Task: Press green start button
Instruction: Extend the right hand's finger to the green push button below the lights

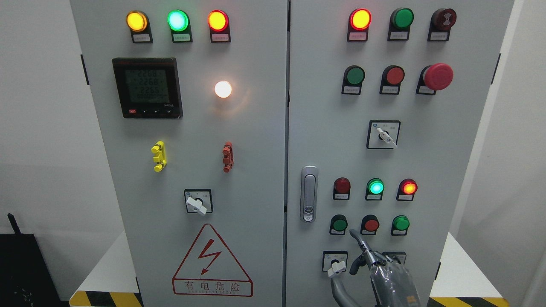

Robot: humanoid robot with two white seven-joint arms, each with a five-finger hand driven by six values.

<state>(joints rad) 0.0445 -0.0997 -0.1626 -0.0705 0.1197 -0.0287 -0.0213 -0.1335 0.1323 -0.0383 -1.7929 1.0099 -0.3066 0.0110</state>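
Right hand (386,273) comes up from the bottom edge, right of the middle, in front of a grey cabinet (256,140). It is wrapped in clear plastic. One finger (357,239) sticks out and points up and to the left. The other fingers are curled in, and the hand holds nothing. The tip of the pointing finger is just under the gap between a green button (339,224) and a red button (371,224). It looks close to the green button, but whether it touches the door cannot be told.

Just left of the hand is a white switch (335,265). A second green button (401,222) sits to the right of the red one.

Above these three buttons is a row of three lamps (375,186): dark red, bright green, and glowing red. Left of them is a silver handle (309,194).

Higher up are another switch, more buttons, and a big red knob (438,76).

On the left door are a warning sign (212,263) with a bolt, a screen (147,87), and a white light (222,89)
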